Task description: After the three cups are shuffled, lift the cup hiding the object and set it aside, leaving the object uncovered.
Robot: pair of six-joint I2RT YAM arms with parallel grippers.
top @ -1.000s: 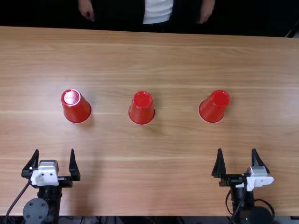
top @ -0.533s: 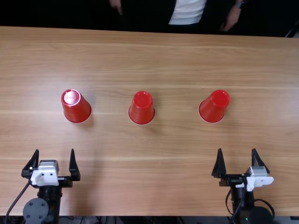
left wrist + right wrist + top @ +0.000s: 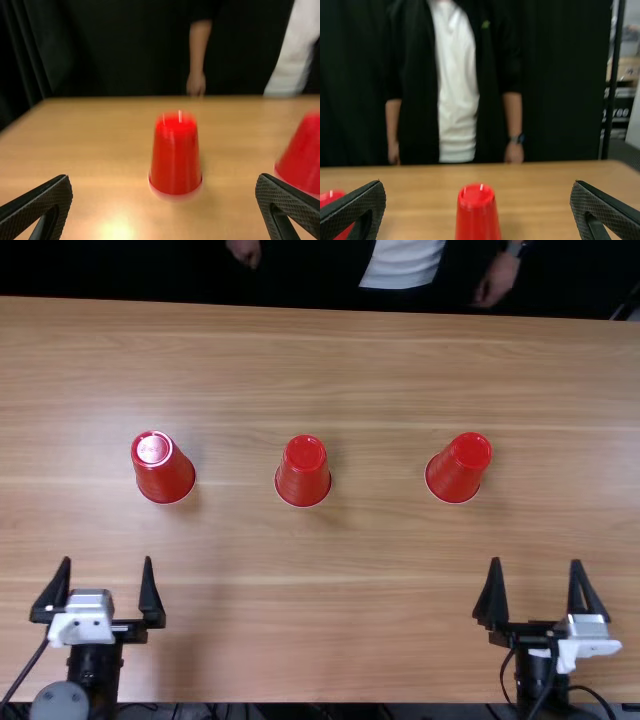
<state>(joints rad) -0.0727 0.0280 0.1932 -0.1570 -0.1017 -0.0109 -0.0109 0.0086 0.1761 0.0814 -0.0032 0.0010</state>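
Three red cups stand upside down, bases up, in a row across the middle of the wooden table (image 3: 320, 360), well apart from one another. Taking the table's centre in the top view as the dial's hub, the left cup (image 3: 162, 468) sits out toward 9 o'clock, the middle cup (image 3: 303, 471) is close to the hub, and the right cup (image 3: 458, 468) sits out toward 3 o'clock. Which cup covers the object cannot be told. The left gripper (image 3: 106, 565) hangs near the table's near edge at about 7 o'clock, its jaws released and spread wide, fingers pointing toward 12 o'clock and holding nothing. The left cup lies at roughly 1 o'clock from it, well apart. The right gripper (image 3: 535, 565) hangs at about 5 o'clock, jaws likewise released and wide with nothing between them, and the right cup lies at roughly 11 o'clock from it, well apart. In the left wrist view the left cup (image 3: 175, 155) stands ahead between the spread fingers, with the middle cup (image 3: 301, 155) beside it. In the right wrist view the right cup (image 3: 477, 212) stands ahead between that gripper's fingers.
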